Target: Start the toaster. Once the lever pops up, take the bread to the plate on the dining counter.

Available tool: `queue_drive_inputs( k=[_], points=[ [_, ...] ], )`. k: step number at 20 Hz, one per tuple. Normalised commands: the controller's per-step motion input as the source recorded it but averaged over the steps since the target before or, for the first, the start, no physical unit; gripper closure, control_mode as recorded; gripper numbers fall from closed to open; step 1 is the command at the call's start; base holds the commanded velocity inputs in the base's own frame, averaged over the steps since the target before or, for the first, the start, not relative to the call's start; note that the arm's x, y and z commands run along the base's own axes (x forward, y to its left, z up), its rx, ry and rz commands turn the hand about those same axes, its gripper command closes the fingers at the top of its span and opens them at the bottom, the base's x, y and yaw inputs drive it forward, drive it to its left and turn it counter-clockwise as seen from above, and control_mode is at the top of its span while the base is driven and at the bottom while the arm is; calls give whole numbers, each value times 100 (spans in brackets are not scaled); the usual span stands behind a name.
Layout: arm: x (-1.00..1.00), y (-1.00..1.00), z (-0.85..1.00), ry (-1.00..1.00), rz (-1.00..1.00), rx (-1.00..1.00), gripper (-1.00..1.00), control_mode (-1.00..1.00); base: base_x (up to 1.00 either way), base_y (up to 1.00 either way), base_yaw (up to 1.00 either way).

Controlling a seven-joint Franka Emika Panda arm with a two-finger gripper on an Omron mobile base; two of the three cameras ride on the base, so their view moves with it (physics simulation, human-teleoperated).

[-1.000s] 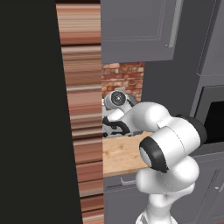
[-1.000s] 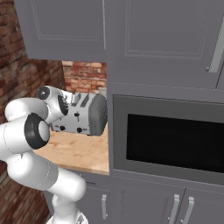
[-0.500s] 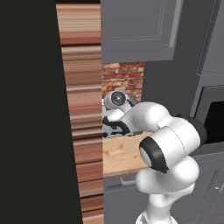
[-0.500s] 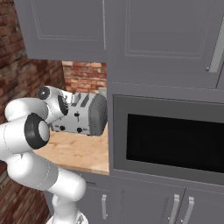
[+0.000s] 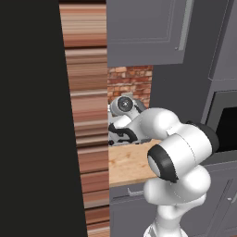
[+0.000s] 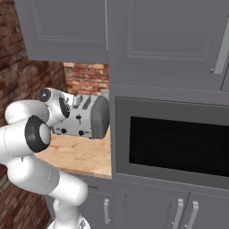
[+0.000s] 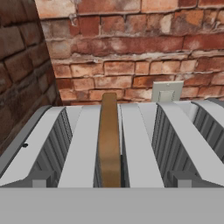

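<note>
The hand view looks down on the toaster (image 7: 131,144), where the bread (image 7: 109,140) stands on edge in a slot, with a wall plate (image 7: 166,91) on the brick behind. The right base view shows the toaster's (image 6: 85,117) front knobs on the wooden counter (image 6: 80,154), beside the microwave (image 6: 172,143). The gripper's jaws stand fully apart, holding nothing.

silver toaster (image 7: 83,144), brown bread (image 7: 109,140)
</note>
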Motion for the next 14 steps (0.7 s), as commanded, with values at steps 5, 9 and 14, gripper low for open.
queue_drive_inputs(
  k=[5,9,14],
  points=[
    [0,0,0,0,0,0,-100,-100,0,0,0],
    [0,0,0,0,0,0,-100,-100,0,0,0],
    [0,0,0,0,0,0,-100,-100,0,0,0]
  ],
)
